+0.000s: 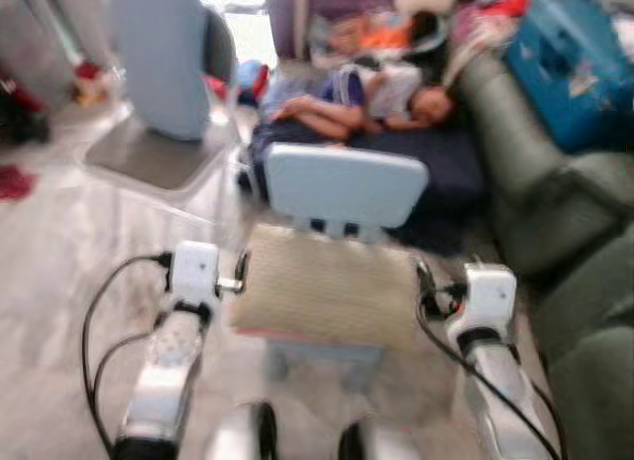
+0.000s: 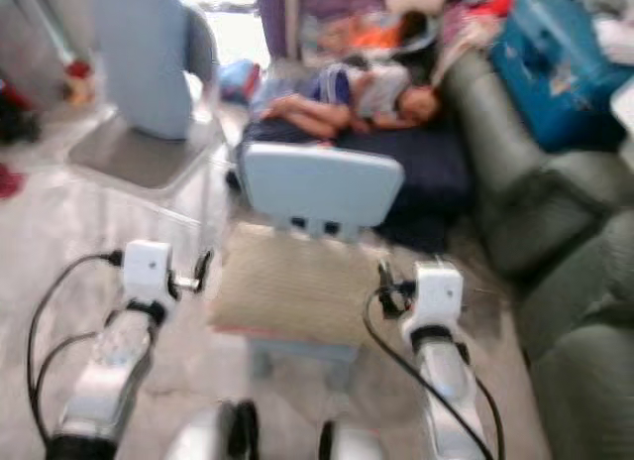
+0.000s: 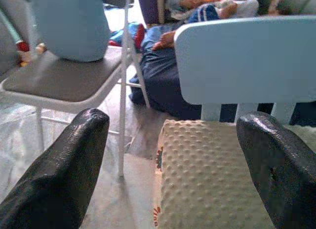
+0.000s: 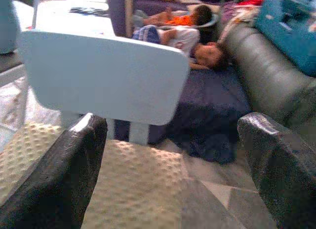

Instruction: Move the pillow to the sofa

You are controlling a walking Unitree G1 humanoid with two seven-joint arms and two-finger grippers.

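A: 2 grippers flank the pillow point(image 1: 325, 287), which lies on the seat of the small blue chair point(image 1: 344, 185). We log the left gripper point(image 3: 173, 160) spread wide, empty, at the pillow's left edge; the right gripper point(image 4: 173, 160) likewise parted, grasping nothing, at the right edge.

B: We judge the step as the pinch. We should close both sides evenly, low on the pillow's ends, then lift clear of the chair back.

A: Room: the green sofa point(image 1: 555, 242) runs along our right. A person point(image 1: 381, 98) lies on a dark mat point(image 1: 436, 172) just beyond the chair, and a folding chair point(image 1: 163, 133) stands left. We turn right, keeping short of the mat.
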